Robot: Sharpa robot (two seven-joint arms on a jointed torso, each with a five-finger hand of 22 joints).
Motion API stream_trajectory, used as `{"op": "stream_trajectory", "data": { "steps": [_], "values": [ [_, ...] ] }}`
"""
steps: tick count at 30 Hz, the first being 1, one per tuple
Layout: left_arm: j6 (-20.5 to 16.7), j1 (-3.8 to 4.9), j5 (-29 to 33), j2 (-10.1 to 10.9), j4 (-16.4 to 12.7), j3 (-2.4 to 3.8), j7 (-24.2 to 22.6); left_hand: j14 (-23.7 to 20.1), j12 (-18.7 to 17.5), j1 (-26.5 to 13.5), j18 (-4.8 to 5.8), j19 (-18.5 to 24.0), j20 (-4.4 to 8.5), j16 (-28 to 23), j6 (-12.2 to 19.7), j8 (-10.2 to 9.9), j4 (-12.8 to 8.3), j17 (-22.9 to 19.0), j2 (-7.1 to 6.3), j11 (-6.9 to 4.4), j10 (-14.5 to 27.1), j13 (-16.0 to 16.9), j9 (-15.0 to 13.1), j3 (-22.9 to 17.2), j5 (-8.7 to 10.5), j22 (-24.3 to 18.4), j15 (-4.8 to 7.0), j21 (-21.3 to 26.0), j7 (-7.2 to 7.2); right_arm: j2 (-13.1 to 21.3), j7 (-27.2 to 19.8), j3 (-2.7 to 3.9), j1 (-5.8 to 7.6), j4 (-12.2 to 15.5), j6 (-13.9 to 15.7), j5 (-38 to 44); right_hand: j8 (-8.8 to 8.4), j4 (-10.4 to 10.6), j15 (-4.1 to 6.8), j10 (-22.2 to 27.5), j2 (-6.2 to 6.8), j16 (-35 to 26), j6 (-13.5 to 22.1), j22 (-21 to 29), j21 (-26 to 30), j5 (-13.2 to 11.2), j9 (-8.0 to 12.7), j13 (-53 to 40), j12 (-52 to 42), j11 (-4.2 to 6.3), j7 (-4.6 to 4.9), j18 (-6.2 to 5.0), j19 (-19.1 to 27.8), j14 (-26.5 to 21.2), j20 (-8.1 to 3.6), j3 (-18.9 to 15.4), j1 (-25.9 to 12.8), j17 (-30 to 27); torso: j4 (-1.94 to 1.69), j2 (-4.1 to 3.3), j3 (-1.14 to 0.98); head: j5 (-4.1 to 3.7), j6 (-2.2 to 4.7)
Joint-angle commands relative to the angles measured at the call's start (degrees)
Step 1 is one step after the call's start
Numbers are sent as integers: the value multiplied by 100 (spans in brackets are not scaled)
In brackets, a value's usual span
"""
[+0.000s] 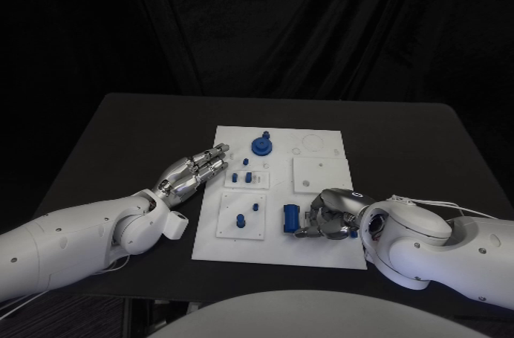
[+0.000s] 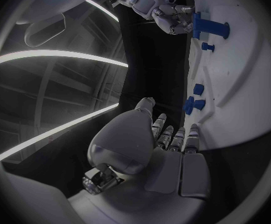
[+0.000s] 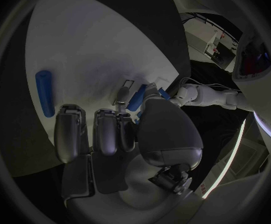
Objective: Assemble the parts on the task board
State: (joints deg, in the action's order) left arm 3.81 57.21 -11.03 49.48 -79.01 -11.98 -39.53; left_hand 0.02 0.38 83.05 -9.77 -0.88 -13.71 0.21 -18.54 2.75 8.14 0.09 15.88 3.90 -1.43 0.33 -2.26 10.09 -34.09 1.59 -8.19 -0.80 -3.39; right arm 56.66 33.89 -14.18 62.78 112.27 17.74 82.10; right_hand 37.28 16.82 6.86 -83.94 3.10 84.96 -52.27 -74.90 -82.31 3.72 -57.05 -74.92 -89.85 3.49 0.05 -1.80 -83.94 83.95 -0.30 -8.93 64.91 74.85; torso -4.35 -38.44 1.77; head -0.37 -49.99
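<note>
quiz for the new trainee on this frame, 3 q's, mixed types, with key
1. True or false: the left hand holds a part.
2. Which hand is nearer the blue cylinder lying on the board? A: left hand. B: right hand.
3. Fill in: the round blue part stands near the board's ___ edge, as seen from the robot (near or far).

Key: 1 false, its fingers are stretched out flat with nothing in them. 2 B. 3 far.
</note>
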Motion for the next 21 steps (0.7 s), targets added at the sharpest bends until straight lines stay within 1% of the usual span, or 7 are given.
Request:
{"op": "stream_trajectory", "data": {
  "steps": [1, 5, 9, 13, 15, 18, 21],
  "values": [
    [73, -27, 1, -22, 2, -9, 26, -2, 0, -34, 6, 14, -33, -21, -4, 38, 21, -9, -8, 2, 3, 7, -9, -11, 16, -4, -29, 22, -41, -27, 147, 1, -18, -25, -35, 162, 43, 0, 30, -606, -24, -18, 36, -1257, 28, -24, -17, -1508, -15, 41, -12, -9, -376, 349, -44, -18, -108, -19, -8, 8, 0, 0, -1],
    [81, -30, 1, -29, 7, -9, 31, -2, 0, -34, 6, 14, -33, -21, -4, 38, 21, -9, -8, 2, 3, 7, -9, -11, 16, -4, -29, 22, -41, -47, 140, 1, -20, -40, -18, 165, 53, -1, 32, -606, -88, -17, 30, -1257, 29, -13, -32, -1508, -15, 44, -16, -9, -376, 351, -45, -17, -215, -15, -16, 15, 6, 8, -1],
    [89, -33, 1, -30, 16, -9, 40, -2, 0, -22, 7, 13, -36, -21, -23, 44, 4, -9, -6, -6, 3, 7, -12, -24, 4, -4, -34, 21, -80, -53, 140, 1, -20, -44, -37, 166, 57, -1, 33, -606, -131, -19, 25, -1256, 34, -11, -40, -1508, -15, 46, -19, -10, -375, 351, -46, -19, -275, -21, -8, 13, 6, 23, -1],
    [95, -38, 1, -31, 19, -9, 44, -2, 0, -5, 9, 12, -40, -21, -30, 46, -20, -9, -7, -6, 4, 7, -13, -39, -18, -4, -39, 21, -98, -62, 161, 2, -21, -51, -107, 166, 58, -3, 34, -606, -147, -20, 24, -1256, 34, -20, -43, -1508, -15, 47, -20, -10, -375, 351, -46, -21, -294, -23, -6, 17, 7, 14, -1],
    [97, -41, 1, -35, 21, -9, 45, -2, 0, 1, 9, 12, -41, -21, -32, 47, -28, -9, -7, -5, 4, 7, -13, -45, -27, -3, -41, 20, -101, -70, 182, 2, -21, -61, -164, 166, 59, -5, 34, -606, -156, -21, 24, -1253, 42, -25, -44, -1508, -15, 47, -20, -12, -373, 351, -47, -20, -298, -28, -12, 16, 7, 4, -1],
    [102, -44, 1, -40, 22, -9, 49, -2, 0, 6, 9, 12, -42, -21, -30, 47, -35, -9, -7, -4, 3, 7, -12, -49, -33, -3, -42, 20, -103, -80, 205, 2, -21, -71, -236, 167, 59, -11, 34, -606, -173, -23, 24, -1252, 47, -25, -46, -1508, -15, 48, -21, -13, -372, 350, -47, -15, -293, -33, -8, 13, 3, 13, -1],
    [103, -46, 1, -42, 21, -9, 51, -2, 0, 11, 10, 12, -42, -21, -31, 47, -40, -9, -7, -2, 3, 7, -12, -53, -36, -3, -43, 20, -105, -85, 214, 2, -21, -75, -284, 167, 62, -29, 36, -606, -236, -21, 22, -1253, 46, -9, -55, -1508, -15, 50, -25, -12, -372, 352, -48, 4, -243, -27, -3, 12, 1, 22, -1]
  ]
}}
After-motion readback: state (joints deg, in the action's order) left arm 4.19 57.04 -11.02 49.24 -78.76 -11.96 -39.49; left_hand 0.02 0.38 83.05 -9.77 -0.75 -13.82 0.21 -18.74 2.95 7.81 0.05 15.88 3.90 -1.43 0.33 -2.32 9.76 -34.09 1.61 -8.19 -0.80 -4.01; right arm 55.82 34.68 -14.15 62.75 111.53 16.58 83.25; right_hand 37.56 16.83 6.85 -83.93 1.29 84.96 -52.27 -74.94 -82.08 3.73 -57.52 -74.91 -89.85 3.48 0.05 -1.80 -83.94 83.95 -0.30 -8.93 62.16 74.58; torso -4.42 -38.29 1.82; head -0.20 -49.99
